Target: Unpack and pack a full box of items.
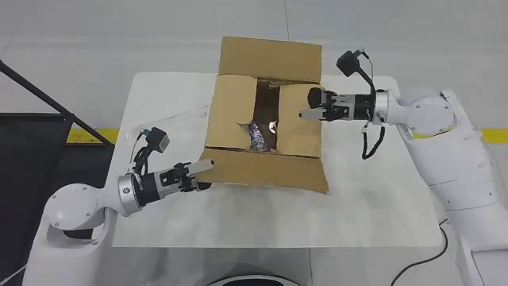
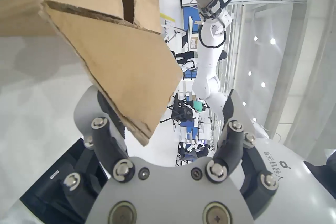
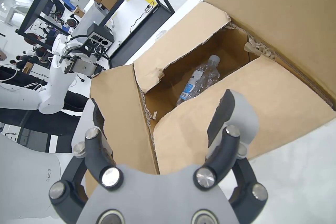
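Observation:
A brown cardboard box point(image 1: 266, 63) stands mid-table with its top flaps half lifted, leaving a gap. Through the gap lies a crumpled clear plastic bottle point(image 3: 199, 80) with a blue-and-white label, also seen from above as the bottle point(image 1: 259, 137). My left gripper point(image 1: 202, 167) is at the near-left corner of the box. It is open, and the corner of the near flap point(image 2: 126, 72) pokes between its fingers. My right gripper point(image 1: 305, 114) hovers open just above the right-hand flap point(image 3: 236, 109), holding nothing. What else is in the box stays hidden under the flaps.
The white table point(image 1: 381, 206) has free surface to the right and front of the box. A black frame and panel point(image 1: 32, 151) stand off the table's left side. Each wrist view catches the opposite arm across the box.

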Robot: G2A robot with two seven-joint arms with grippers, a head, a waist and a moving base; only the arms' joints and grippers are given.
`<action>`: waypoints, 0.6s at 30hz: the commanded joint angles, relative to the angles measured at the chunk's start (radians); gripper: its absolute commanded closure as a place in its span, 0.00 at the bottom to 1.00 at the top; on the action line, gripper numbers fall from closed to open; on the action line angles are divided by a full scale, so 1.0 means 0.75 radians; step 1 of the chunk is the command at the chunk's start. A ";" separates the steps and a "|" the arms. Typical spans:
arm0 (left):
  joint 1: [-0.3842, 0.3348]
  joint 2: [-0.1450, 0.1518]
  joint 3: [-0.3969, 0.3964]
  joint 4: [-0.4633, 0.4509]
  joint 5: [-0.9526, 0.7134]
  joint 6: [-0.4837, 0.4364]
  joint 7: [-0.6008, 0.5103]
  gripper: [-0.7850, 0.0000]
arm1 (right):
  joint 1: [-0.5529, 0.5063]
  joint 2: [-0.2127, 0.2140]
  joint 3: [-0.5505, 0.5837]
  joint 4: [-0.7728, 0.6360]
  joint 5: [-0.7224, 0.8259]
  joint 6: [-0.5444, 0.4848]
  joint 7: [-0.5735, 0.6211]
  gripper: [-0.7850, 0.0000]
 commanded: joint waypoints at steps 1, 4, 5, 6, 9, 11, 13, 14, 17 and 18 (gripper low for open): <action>-0.011 0.001 0.012 -0.002 -0.025 0.007 0.027 0.00 | 0.000 0.000 -0.002 0.001 -0.001 0.000 0.000 0.00; -0.031 0.005 0.022 -0.011 -0.037 0.005 0.062 0.00 | 0.000 0.000 -0.002 0.001 -0.001 0.000 0.000 0.00; -0.040 0.007 0.024 -0.016 -0.029 -0.001 0.072 0.00 | 0.000 0.000 -0.002 0.001 -0.001 0.000 0.000 0.00; -0.049 0.010 0.030 -0.022 -0.006 -0.010 0.076 0.00 | 0.000 0.000 -0.002 0.001 -0.001 0.000 0.000 0.00; -0.081 0.013 0.052 -0.020 -0.015 -0.006 0.105 0.00 | 0.000 0.000 -0.002 0.001 -0.001 0.000 0.000 0.00; -0.108 0.015 0.066 -0.022 -0.014 -0.001 0.132 0.00 | -0.008 0.000 0.004 0.004 0.002 0.015 -0.028 0.00; -0.131 0.015 0.081 -0.016 -0.024 0.009 0.175 0.00 | -0.023 -0.002 0.028 0.025 0.048 0.064 -0.121 0.00; -0.143 0.015 0.087 -0.013 -0.035 0.019 0.198 0.00 | -0.023 -0.003 0.039 0.042 0.066 0.086 -0.159 0.00; -0.180 0.016 0.110 -0.005 -0.025 0.037 0.272 0.00 | -0.009 -0.016 0.050 0.110 0.109 0.156 -0.294 0.00; -0.190 0.018 0.123 -0.005 0.022 0.033 0.297 0.00 | 0.010 -0.022 0.039 0.143 0.074 0.188 -0.338 0.00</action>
